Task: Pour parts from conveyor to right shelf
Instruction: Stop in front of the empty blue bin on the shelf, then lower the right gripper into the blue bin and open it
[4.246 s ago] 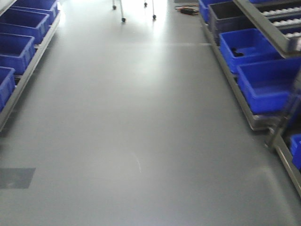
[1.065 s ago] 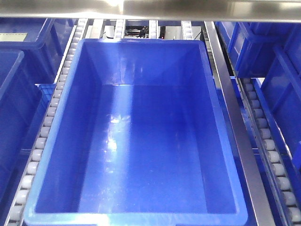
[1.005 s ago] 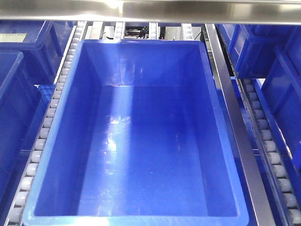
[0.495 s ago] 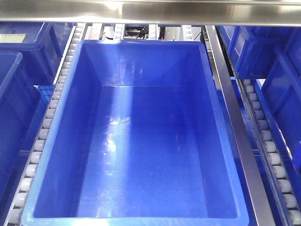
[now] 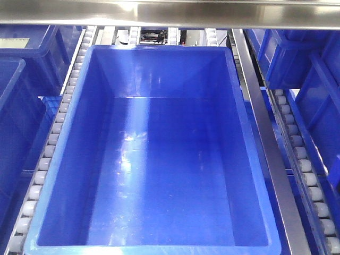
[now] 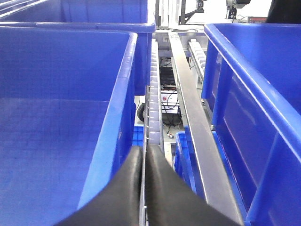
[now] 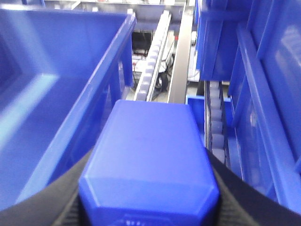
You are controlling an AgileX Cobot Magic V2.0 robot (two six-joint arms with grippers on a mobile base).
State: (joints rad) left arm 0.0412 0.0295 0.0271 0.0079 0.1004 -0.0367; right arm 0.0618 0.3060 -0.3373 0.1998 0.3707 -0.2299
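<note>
Clearly, the right end effector (image 7: 148, 207) clenches a bright-blue plastic block (image 7: 148, 160) beside the large blue rectangular bin (image 5: 154, 164) resting on the steel-framed roller shelf (image 5: 263, 143); the left end effector (image 6: 143, 188) is pinched together, holding nothing.

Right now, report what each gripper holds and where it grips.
The right gripper clamps a blue plastic block by its two sides, near its close end. The left gripper is shut with nothing between its fingers.
</note>
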